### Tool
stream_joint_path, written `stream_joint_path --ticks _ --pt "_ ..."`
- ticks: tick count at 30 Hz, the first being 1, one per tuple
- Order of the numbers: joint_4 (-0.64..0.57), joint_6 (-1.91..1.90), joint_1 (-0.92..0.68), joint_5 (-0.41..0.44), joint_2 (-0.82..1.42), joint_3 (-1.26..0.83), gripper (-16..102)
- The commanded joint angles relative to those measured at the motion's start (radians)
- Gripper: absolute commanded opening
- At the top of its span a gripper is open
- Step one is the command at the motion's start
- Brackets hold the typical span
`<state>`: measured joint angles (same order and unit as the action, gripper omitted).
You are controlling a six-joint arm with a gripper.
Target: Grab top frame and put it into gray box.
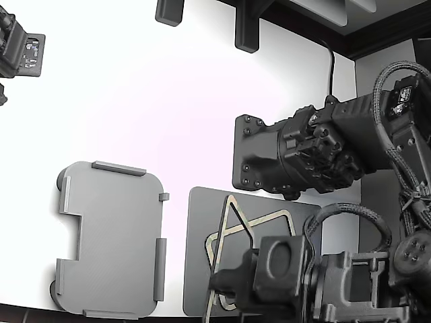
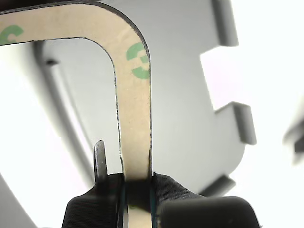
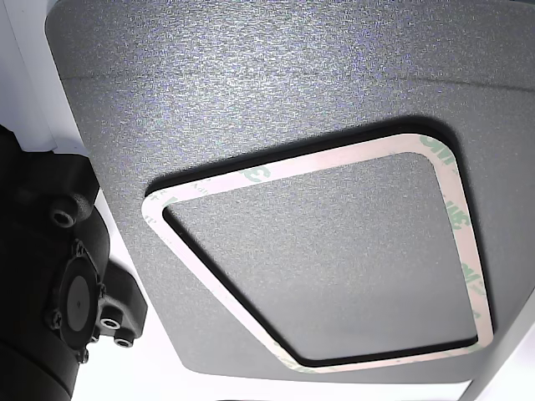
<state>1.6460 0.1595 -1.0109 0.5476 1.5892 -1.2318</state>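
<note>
Two alike frames are shown, and, going from the exterior view's left to its right, the gray box (image 1: 111, 239) is met first, lying flat on the white worktop (image 1: 155, 101) with nothing in it, its raised edge tabs and side notch plain to see. Just beside it to the right lies the darker gray mat (image 1: 196, 256), on which the second frame (image 1: 286, 219) rests flat. Above that mat the top frame (image 1: 234, 222) is held tilted up on edge, one corner raised, apart from the box. The gripper (image 1: 222, 282) is clamped on one of its narrow bars; in the wrist view the dark pads (image 2: 168, 190) are seen closed on either side of the cream strip (image 2: 134, 118), with the box blurred behind. The frame is judged to be very light, thin and somewhat flexible, like a liner-backed adhesive gasket, so bending or creasing is thought likelier than breakage, and its smooth liner may be slippery. A hold across the width of one straight bar, away from the rounded corners, is judged best, as is done now. Green printed marks are borne by the liner: a "3" is read in the wrist view, and "3M" is probably repeated along the second frame (image 3: 318, 251) in the other view.
</note>
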Motion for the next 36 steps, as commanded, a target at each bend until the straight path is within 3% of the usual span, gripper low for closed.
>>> stream_joint_path --ticks 1,4,8,11,14,16,30,36 --pt "0.009 -0.434 0.075 0.055 0.025 0.025 -11" --pt "0.009 -0.701 0.147 0.103 0.020 0.044 -12" --pt "0.009 -1.422 0.239 0.071 0.051 0.032 -13" --pt "0.009 -1.623 0.296 0.025 0.060 0.025 -12" --pt "0.009 -1.835 0.367 -0.094 0.023 0.057 -12" --pt "0.009 -1.977 0.380 -0.092 0.023 0.038 -12" --pt "0.011 -2.256 0.505 -0.410 -0.092 -0.025 -12" --pt "0.011 -2.307 0.512 -0.443 -0.101 -0.061 -12"
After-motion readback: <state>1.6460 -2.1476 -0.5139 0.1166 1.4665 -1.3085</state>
